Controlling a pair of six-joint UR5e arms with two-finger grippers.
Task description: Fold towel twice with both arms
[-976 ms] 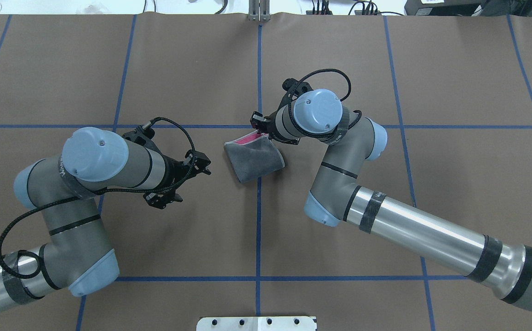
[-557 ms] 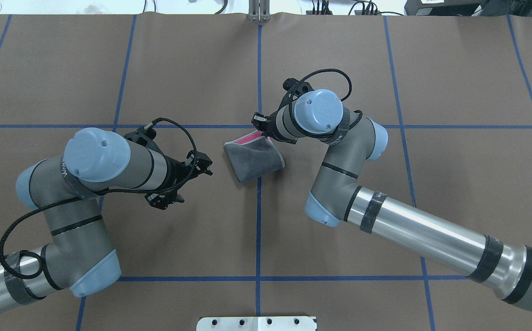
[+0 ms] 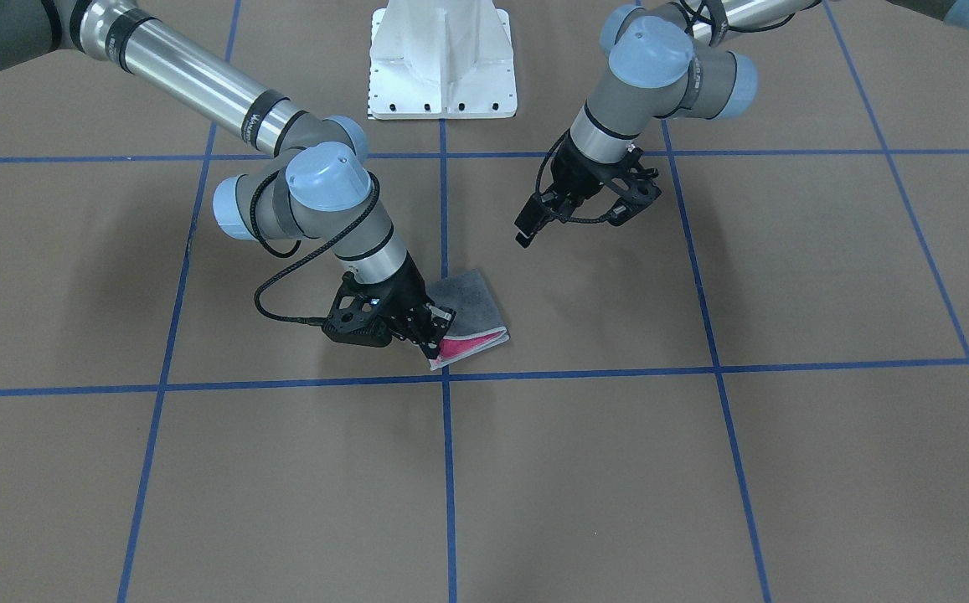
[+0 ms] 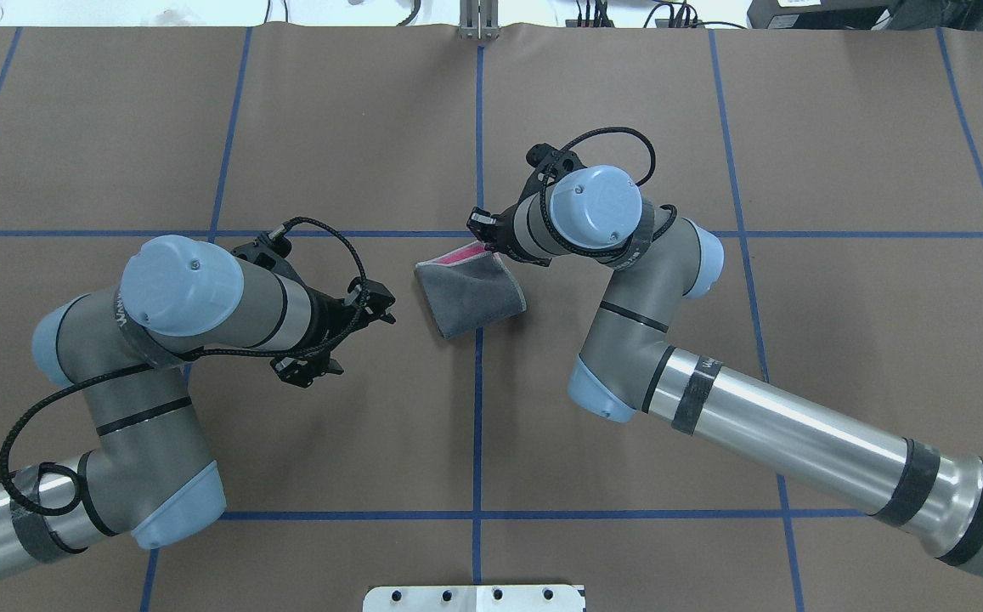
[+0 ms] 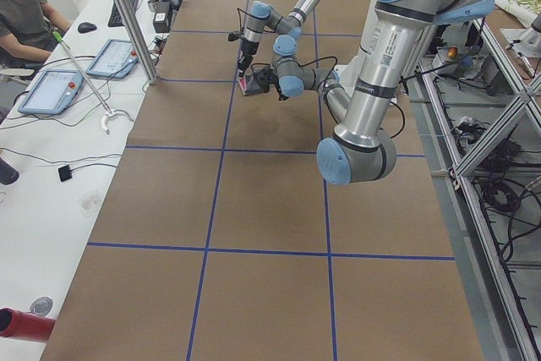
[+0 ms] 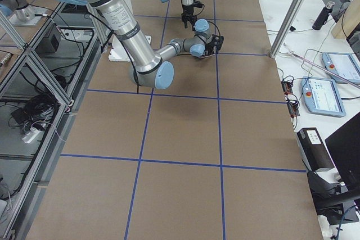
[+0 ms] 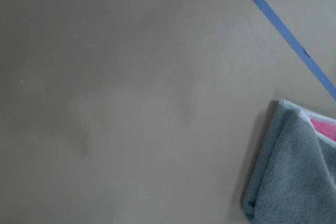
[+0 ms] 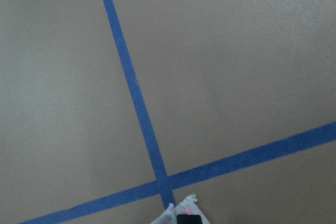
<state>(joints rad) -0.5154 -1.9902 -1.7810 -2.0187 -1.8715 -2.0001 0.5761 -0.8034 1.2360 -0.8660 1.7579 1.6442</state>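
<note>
- We saw bare worktop (image 4: pixel 355 442) open on every side of both tools.
- Our right tool (image 4: pixel 482 241) had pinched shut on the towel (image 4: pixel 470 293) at a pink-edged corner.
- Our left tool (image 4: pixel 386 308) hung empty with its jaws parted, apart from the towel.
- The towel lay near-square, grey face up, with no clear long axis.

Brown paper-covered table (image 4: pixel 330 127), gridded with blue tape lines (image 4: pixel 477 442). Flat on it lies the towel (image 4: pixel 470 293), folded grey side out, pink peeking at its far edge, straddling the centre line just short of a crossing. A white pedestal base (image 3: pixel 442 59) sits at the robot's edge.
</note>
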